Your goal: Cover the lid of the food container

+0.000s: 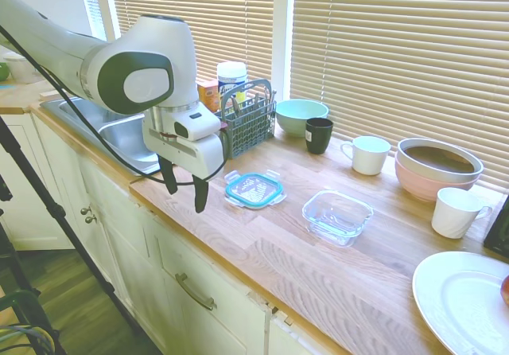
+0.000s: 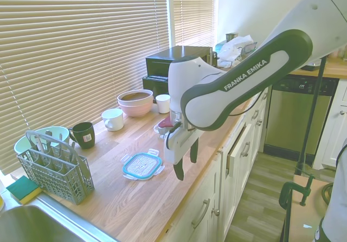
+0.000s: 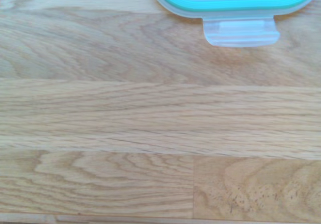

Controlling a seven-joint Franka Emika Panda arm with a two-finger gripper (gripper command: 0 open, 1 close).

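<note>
Wooden counter [image 1: 262, 267] running under blinds, crowded along the back: caddy [image 1: 246, 115], green bowl [image 1: 301, 116], dark mug [image 1: 319, 134], white mug [image 1: 370, 154], pink bowl [image 1: 439, 166].

White arm [image 1: 119, 60] coming in over the counter's front edge, gripper [image 1: 184, 188] pointing down, fingers spread apart and holding nothing, tips hanging above the wood close to the edge.

Glass container [image 1: 337, 216] open and empty on the counter, well apart from the gripper, further along toward the plate [image 1: 461, 303].

Lid [image 1: 254, 189] flat on the wood between gripper and container, just beside the fingers, on their window side and slightly toward the container. Roughly square, so no real long axis; tabs sticking out on the sides. In the wrist view only the lid's near rim [image 3: 235, 3] and one tab [image 3: 242, 31] showing, bare wood filling the rest.

Judged from this: not yet lined up over the lid; a short shift away from the counter edge needed before descending. Flat lid, thin rim: likely awkward to pinch, a tab or edge probably the best purchase.
</note>
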